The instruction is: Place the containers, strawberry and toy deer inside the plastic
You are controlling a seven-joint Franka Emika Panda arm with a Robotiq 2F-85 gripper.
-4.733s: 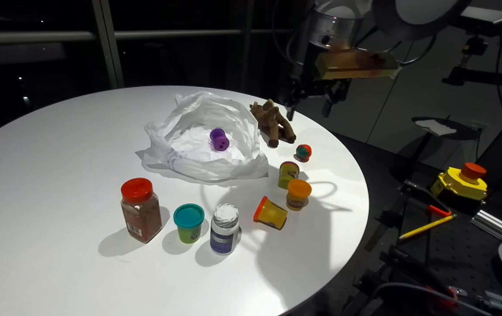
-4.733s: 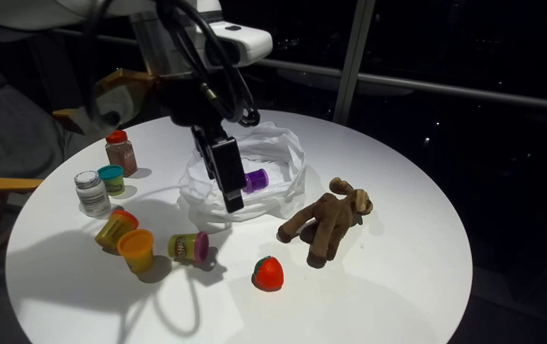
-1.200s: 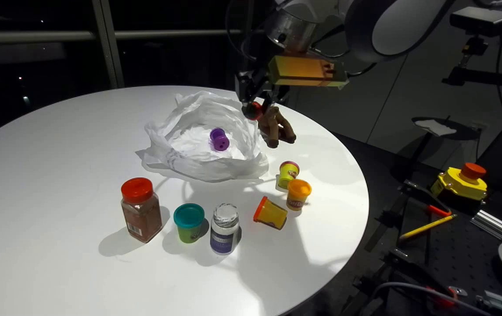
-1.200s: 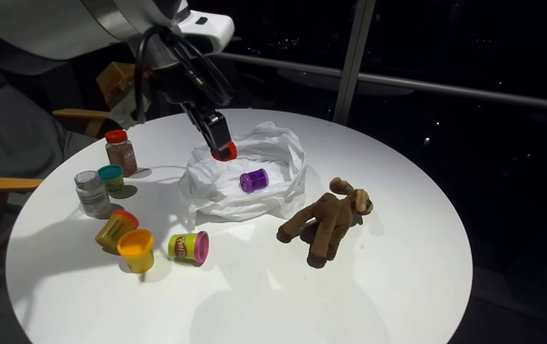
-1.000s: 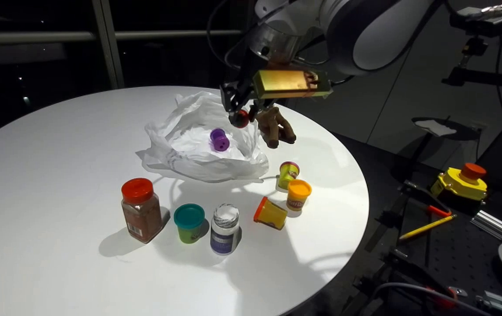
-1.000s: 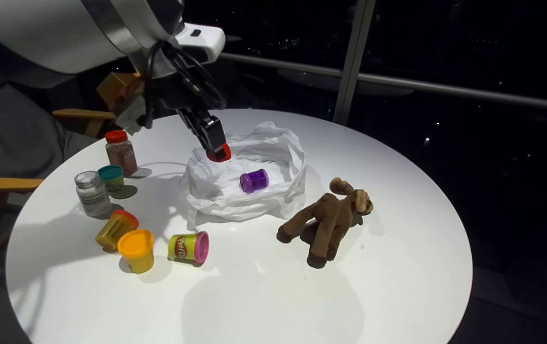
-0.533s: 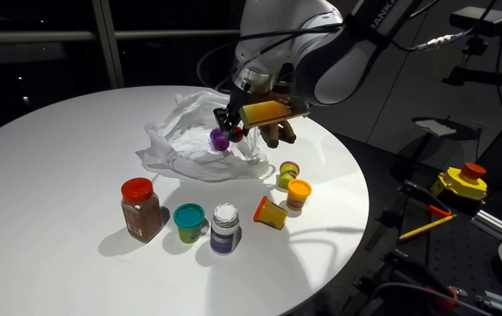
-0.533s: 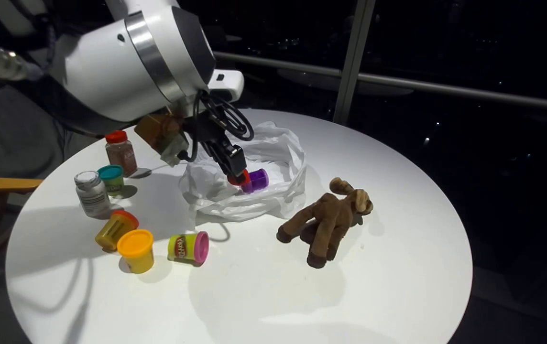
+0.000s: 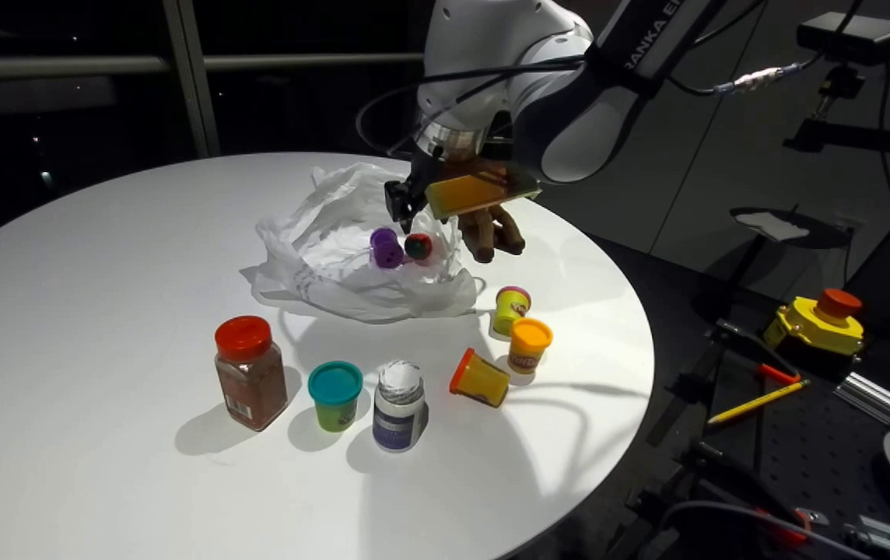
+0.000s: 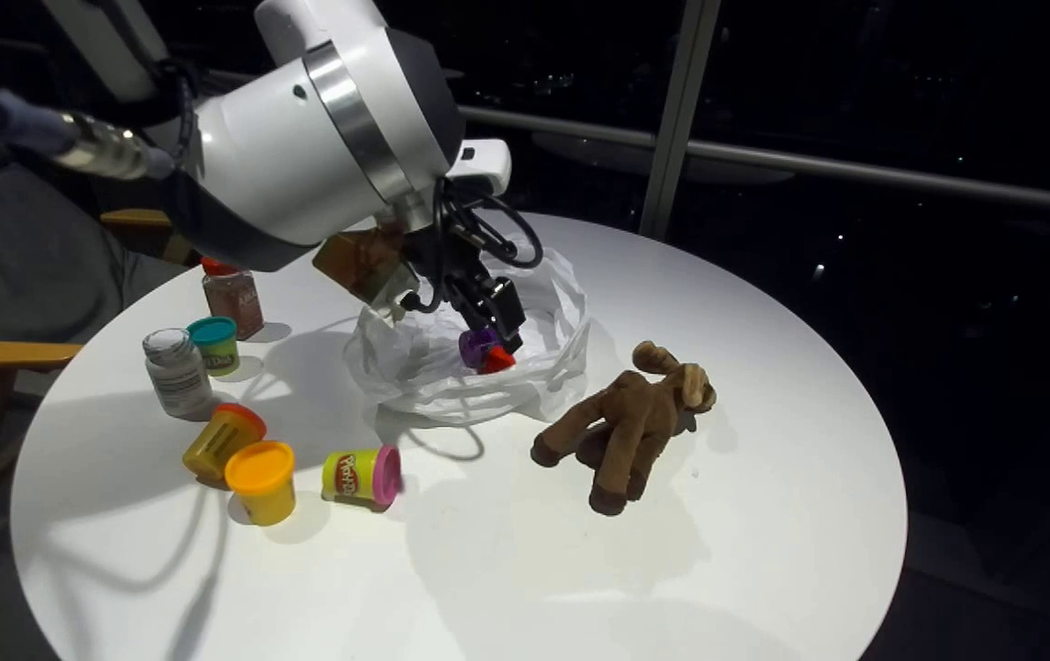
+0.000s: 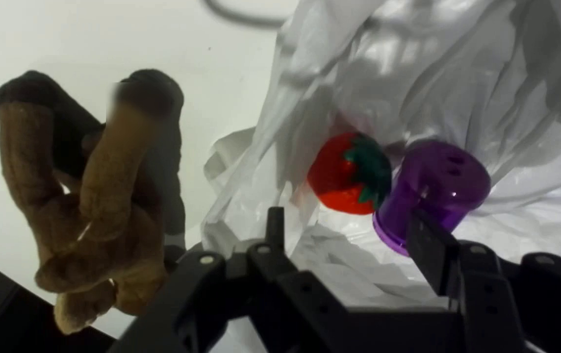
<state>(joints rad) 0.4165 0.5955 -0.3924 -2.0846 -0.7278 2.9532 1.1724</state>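
Strawberry [image 11: 334, 179]: red, jagged green leaves at one end, inside the bag [image 9: 352, 302]
Purple cup [image 11: 440, 181]: shiny, inside the bag
Deer [image 11: 123, 247]: brown, dark-footed, outside the bag
Tool [image 11: 345, 215]: jaws apart, above the bag

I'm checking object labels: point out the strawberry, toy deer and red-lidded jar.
Strawberry [image 11: 337, 174], in the wrist view: red side.
Toy deer [image 10: 631, 413], in an exterior view: brown body.
Red-lidded jar [image 9: 252, 381], in an exterior view: transparent body.

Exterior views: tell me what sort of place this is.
Probably a robotics lab. In an exterior view, a red emergency-stop button on a yellow box, a black perforated mounting board and what looks like a bracket-mounted camera point that way.
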